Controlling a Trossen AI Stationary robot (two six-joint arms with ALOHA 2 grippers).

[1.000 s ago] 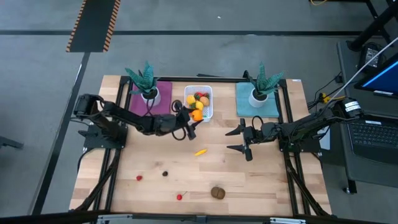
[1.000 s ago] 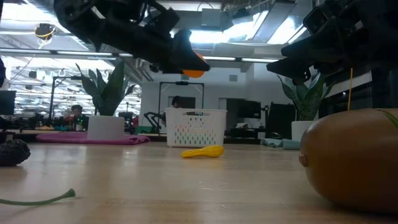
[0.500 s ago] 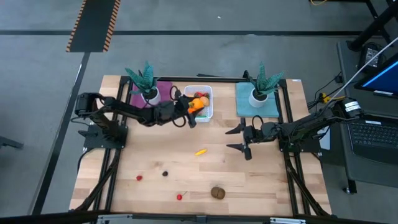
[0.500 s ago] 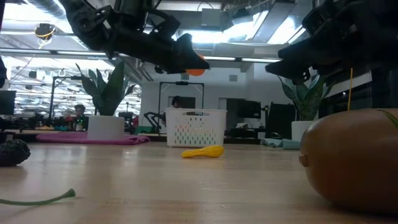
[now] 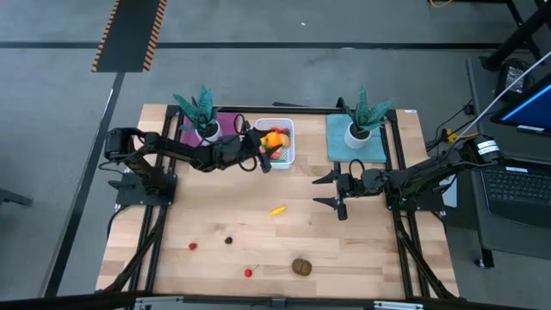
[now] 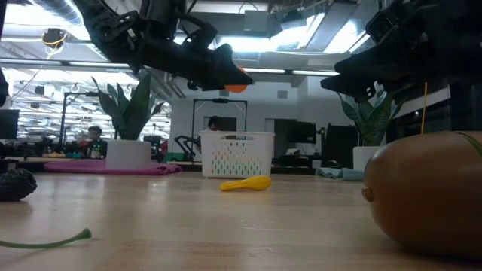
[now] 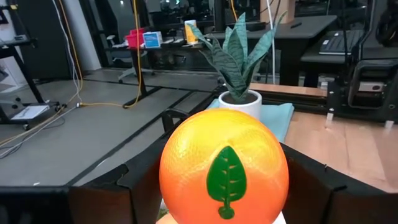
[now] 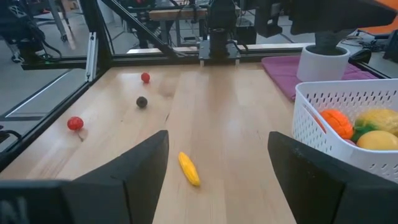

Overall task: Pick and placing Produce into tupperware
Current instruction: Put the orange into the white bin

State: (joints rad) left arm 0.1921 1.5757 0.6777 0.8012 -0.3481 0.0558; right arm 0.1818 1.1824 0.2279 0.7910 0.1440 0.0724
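The orange (image 7: 224, 165) is clamped between the jaws of the left gripper (image 5: 261, 148), held above the middle of the tupperware (image 5: 288, 156), which already contains several produce pieces. Step in hand: placement. The next move calls for lowering and releasing. The right gripper (image 5: 329, 192) waits with jaws spread, near the banana (image 5: 277, 209) on the table (image 5: 370, 250).

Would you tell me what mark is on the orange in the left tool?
A dark green leaf on the orange, clearest in the left wrist view.
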